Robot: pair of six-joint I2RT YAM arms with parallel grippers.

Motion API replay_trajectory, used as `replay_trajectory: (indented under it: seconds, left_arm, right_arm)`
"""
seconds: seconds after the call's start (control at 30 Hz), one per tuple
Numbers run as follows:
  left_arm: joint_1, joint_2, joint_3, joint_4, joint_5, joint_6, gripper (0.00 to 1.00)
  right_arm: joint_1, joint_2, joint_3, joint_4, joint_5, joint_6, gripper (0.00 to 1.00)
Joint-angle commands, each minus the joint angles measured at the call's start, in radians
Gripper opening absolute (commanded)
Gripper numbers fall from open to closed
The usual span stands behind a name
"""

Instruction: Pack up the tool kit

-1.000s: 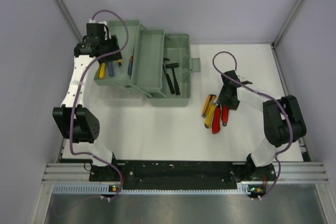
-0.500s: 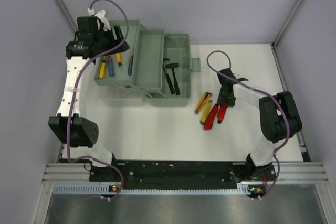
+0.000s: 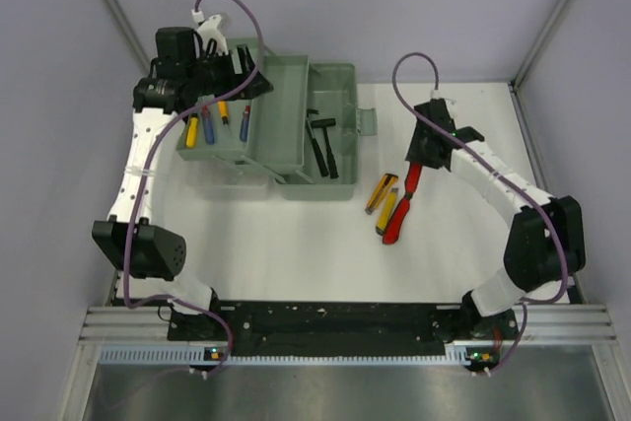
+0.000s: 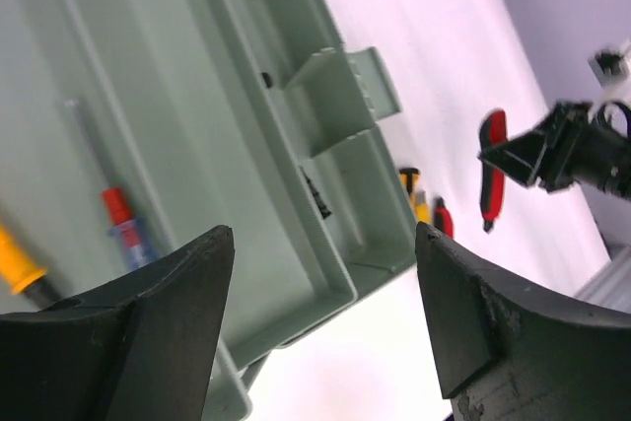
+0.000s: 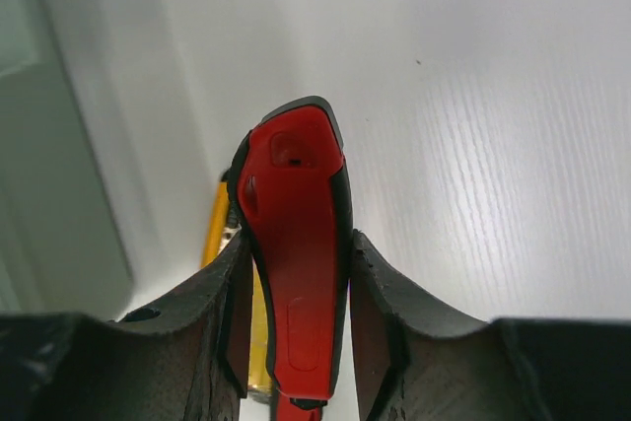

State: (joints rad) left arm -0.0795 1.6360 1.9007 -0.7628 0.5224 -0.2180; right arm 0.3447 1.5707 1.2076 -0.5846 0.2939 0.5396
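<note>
The pale green toolbox [image 3: 340,81] stands open at the back left with its trays fanned out. Screwdrivers [image 3: 209,127] lie in its left tray and black hammers [image 3: 322,145] in its bottom. My left gripper [image 3: 246,81] is open and empty above the left and middle trays; its wrist view [image 4: 325,322] looks down on the empty tray [image 4: 246,204]. My right gripper [image 3: 426,157] is shut on a red utility knife, held above the table right of the box. In the right wrist view the fingers [image 5: 380,293] pinch its red handle [image 5: 296,244].
Two yellow utility knives [image 3: 380,191] and another red one [image 3: 396,224] lie on the white table between the box and my right arm. A yellow knife [image 5: 215,229] shows below the held red knife. Grey walls enclose the table.
My right gripper has lifted the red utility knife off the table and carried it back and up. My left gripper has swung right, from the left tray's edge to over the trays.
</note>
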Motion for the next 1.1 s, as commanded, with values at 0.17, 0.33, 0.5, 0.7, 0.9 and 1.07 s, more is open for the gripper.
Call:
replay_trajectory:
  seconds: [0.17, 0.33, 0.5, 0.7, 0.9, 1.07]
  left_arm:
    - [-0.169, -0.038, -0.141, 0.301, 0.266, -0.092, 0.8]
    - [-0.301, 0.025, -0.183, 0.424, 0.329, -0.153, 0.81]
    - [-0.355, 0.061, -0.195, 0.433, 0.269, -0.135, 0.81]
    - [-0.352, 0.03, -0.173, 0.272, -0.167, -0.089, 0.77]
    - [-0.322, -0.145, -0.265, 0.26, -0.583, -0.067, 0.77]
    - [-0.264, -0.238, -0.312, 0.246, -0.679, -0.046, 0.79]
  right_arm:
    - [0.022, -0.112, 0.178, 0.195, -0.389, 0.052, 0.01]
    - [0.04, -0.121, 0.196, 0.376, -0.554, 0.204, 0.01]
    - [0.069, -0.103, 0.193, 0.509, -0.61, 0.302, 0.01]
    - [0.118, 0.009, 0.223, 0.67, -0.631, 0.372, 0.01]
    - [0.2, 0.205, 0.38, 0.703, -0.616, 0.381, 0.01]
    - [0.283, 0.343, 0.524, 0.677, -0.582, 0.323, 0.01]
